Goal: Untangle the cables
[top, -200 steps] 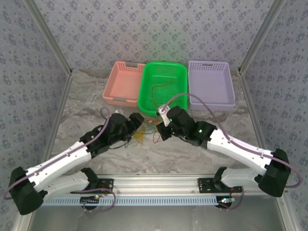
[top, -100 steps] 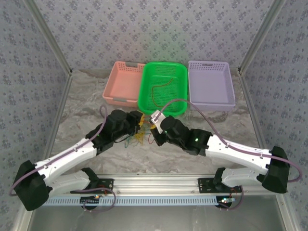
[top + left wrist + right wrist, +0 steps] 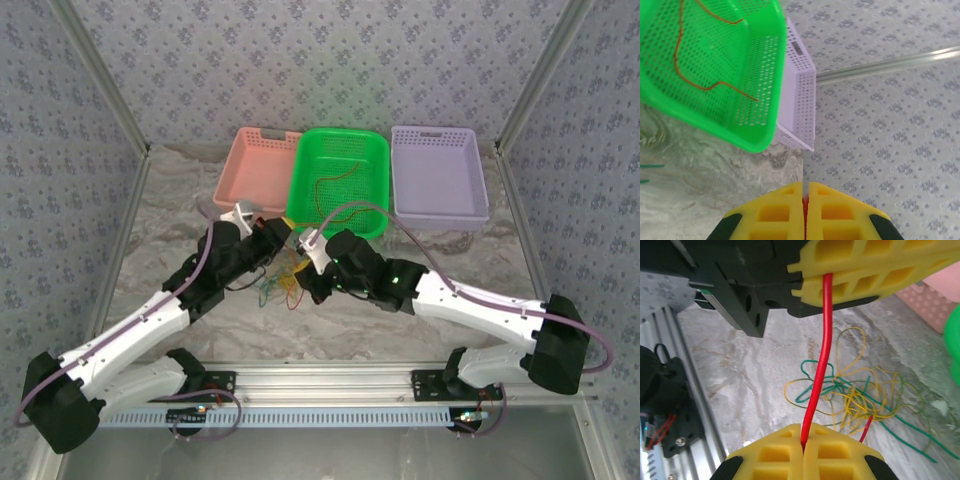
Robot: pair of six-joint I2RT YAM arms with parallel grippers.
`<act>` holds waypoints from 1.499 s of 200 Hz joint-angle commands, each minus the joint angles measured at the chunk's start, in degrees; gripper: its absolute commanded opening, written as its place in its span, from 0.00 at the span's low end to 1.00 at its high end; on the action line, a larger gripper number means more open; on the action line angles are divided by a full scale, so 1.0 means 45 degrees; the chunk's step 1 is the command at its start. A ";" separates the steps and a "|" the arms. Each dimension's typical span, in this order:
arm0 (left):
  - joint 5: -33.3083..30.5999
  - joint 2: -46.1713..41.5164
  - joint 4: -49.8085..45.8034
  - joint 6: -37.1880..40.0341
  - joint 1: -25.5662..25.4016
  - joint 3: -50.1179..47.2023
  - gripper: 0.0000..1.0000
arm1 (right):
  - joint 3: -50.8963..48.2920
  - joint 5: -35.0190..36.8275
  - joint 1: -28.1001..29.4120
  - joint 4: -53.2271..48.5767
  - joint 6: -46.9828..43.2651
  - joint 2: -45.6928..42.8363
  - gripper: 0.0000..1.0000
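Two grips now share one cable, and that is the change. From above, the left pincer [image 3: 284, 238], open a second ago, has moved away from the arm bases and shut, while the right pincer [image 3: 312, 282] has slid leftward, shut as before. The tangle [image 3: 280, 288] of cables lies on the table [image 3: 180, 200] just beside the right pincer and nearer the bases than the left one; the jaws are too small here to read. From the left wrist, the yellow ribbed fingers [image 3: 775, 212] press together with a sliver of red cable [image 3: 804, 200] in their seam. Ahead of this pincer sits the green basket [image 3: 760, 60], glossy perforated plastic with a kinked orange wire [image 3: 700, 86] inside, and the purple basket [image 3: 801, 95] is right against it beyond. From the right wrist, its own pincer [image 3: 803, 432] clamps the red cable [image 3: 822, 355], which runs with a slight bend into the left pincer [image 3: 810, 279] opposite. Behind that line the tangle [image 3: 860, 395], thin yellow and green strands, sprawls limp on veined marble. I judge the red cable is pinned at two points and ready to be drawn free, though a short red piece [image 3: 867, 422] just beside the right pincer dips into the tangle and could snag.
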 commanded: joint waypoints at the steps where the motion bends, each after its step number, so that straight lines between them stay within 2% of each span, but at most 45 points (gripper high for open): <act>1: 0.0194 -0.0352 0.3076 0.1442 0.0269 0.0263 0.00 | -0.0191 -0.1712 0.0072 -0.0846 0.0855 0.0106 0.00; 12: 0.0380 -0.0349 0.2849 0.1831 0.0282 0.0431 0.00 | -0.0319 -0.1352 -0.0098 -0.0573 0.1237 -0.0310 0.00; 29: 0.0499 -0.0342 0.2657 0.2282 0.0277 0.0544 0.00 | -0.0463 -0.0757 -0.0273 -0.0212 0.1968 -0.1291 0.28; 50: 0.0586 -0.0246 0.2813 0.2610 0.0260 0.0543 0.00 | -0.0454 0.0339 -0.0342 0.0022 0.3189 -0.2654 0.50; 74: 0.0538 -0.0080 0.3214 0.2965 0.0158 0.0463 0.00 | -0.0687 0.2289 -0.0428 0.0486 0.6054 -0.3841 0.60; 86: 0.0484 0.0037 0.3356 0.3169 0.0039 0.0446 0.00 | -0.1135 0.2953 -0.0410 0.1275 0.7551 -0.4296 0.62; 98: 0.0444 0.0154 0.3427 0.3324 -0.0098 0.0445 0.00 | -0.1582 0.3392 -0.0383 0.2569 0.8676 -0.4477 0.65; 112: 0.0358 0.0260 0.3505 0.3539 -0.0305 0.0462 0.00 | -0.1545 0.4445 -0.0391 0.2605 1.0468 -0.4378 0.68; 141: 0.0074 0.0418 0.3461 0.4083 -0.0808 0.0577 0.00 | -0.1706 0.4807 -0.0499 0.4798 1.2679 -0.3504 0.70; 161: -0.0084 0.0503 0.3411 0.4372 -0.1048 0.0558 0.00 | -0.1288 0.5114 -0.0529 0.4895 1.4126 -0.2837 0.70; 194: -0.0204 0.0590 0.3671 0.4767 -0.1464 0.0465 0.00 | -0.1245 0.5332 -0.0894 0.5164 1.5937 -0.2001 0.64; 216: -0.0202 0.0702 0.3570 0.5133 -0.1795 0.0531 0.00 | -0.1390 0.5433 -0.1235 0.5782 1.6467 -0.1746 0.51; 252: -0.0141 0.0838 0.3270 0.5549 -0.2163 0.0545 0.00 | -0.1189 0.5371 -0.1665 0.5691 1.6612 -0.1688 0.17; 261: -0.0037 0.0886 0.3153 0.5678 -0.2245 0.0599 0.00 | -0.1116 0.5148 -0.1854 0.5574 1.6575 -0.1688 0.00; 286: 0.0505 0.1180 0.2287 0.6210 -0.2439 0.1058 0.00 | -0.0731 0.4381 -0.2423 0.4858 1.5970 -0.1785 0.00; 300: 0.0904 0.1413 0.1769 0.6571 -0.2542 0.1306 0.17 | -0.0249 0.3977 -0.2711 0.4027 1.5508 -0.1844 0.00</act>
